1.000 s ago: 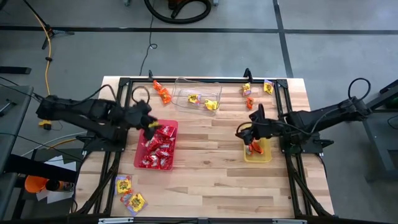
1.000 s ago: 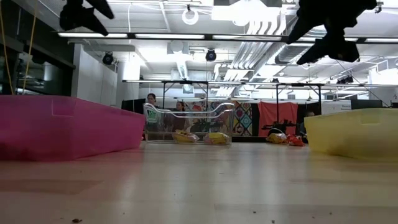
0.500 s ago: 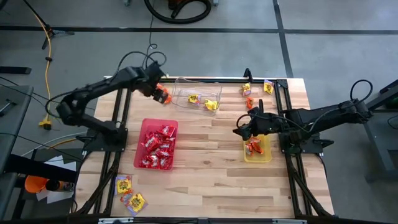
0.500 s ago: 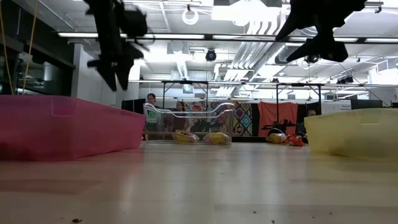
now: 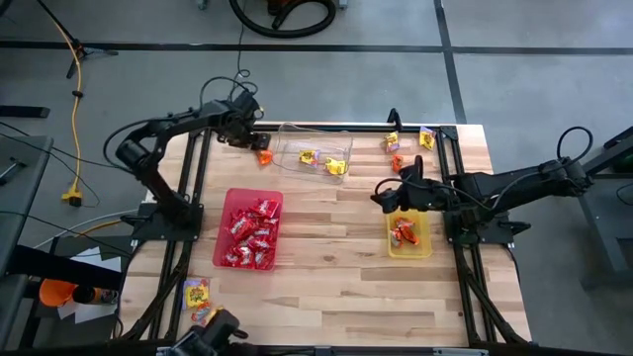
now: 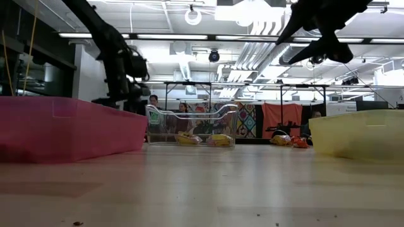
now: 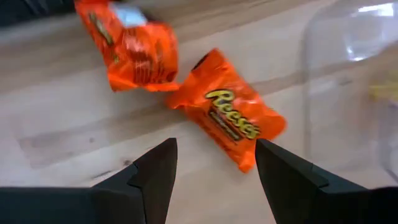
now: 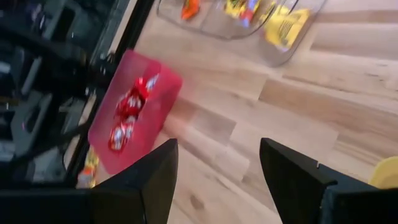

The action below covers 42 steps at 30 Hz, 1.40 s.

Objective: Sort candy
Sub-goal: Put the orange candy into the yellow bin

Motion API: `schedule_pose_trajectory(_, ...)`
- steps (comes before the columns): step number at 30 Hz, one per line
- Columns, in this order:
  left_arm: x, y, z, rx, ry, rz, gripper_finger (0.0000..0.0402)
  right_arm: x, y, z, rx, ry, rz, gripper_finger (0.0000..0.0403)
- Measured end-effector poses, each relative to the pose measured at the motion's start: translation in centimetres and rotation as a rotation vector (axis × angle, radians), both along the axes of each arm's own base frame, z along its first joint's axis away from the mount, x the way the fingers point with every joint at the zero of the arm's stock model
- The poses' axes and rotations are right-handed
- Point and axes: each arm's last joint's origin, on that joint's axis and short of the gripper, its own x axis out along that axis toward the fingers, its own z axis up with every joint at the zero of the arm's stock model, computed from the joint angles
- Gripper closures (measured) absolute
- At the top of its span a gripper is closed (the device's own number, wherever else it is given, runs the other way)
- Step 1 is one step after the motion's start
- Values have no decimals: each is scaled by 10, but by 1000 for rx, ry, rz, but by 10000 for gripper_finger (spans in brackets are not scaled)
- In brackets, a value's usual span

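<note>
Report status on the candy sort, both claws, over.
Left claw open, hovering over orange candy beside clear tray. Right claw open, empty, near yellow tray. Nothing in the way.
</note>
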Motion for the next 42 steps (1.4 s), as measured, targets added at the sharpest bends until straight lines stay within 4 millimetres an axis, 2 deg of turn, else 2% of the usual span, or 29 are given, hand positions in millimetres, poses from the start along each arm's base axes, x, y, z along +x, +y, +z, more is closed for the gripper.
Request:
schedule_pose_trajectory(7, 7, 8, -27, -69, 14, 89, 198, 0, -1, 0, 2, -11, -53, 181)
schedule_pose_trajectory(17, 12, 15, -38, -89, -32, 271, 198, -1, -1, 0, -32, 11, -15, 181)
schedule_pose_trajectory(21, 11, 15, -39, -62, 6, 315, 207, -1, 0, -1, -37, 22, 19, 181)
schedule_pose_trajectory(24, 9, 13, -42, -62, 43, 348, 237, -1, 0, -1, -35, 25, 36, 181)
schedule_pose_trajectory(30, 13, 10, -41, -31, 80, 342, 344, -1, 0, -1, -42, 28, 41, 181)
schedule_pose_trajectory(33, 17, 7, -41, -4, 103, 298, 389, -1, 0, -1, -51, 32, 50, 181)
schedule_pose_trajectory(37, 16, 3, -32, 8, 97, 238, 396, -1, 0, -1, -50, 32, 54, 181)
schedule_pose_trajectory(42, 1, -4, 7, 88, 56, 174, 401, -1, 0, -1, -47, 33, 58, 181)
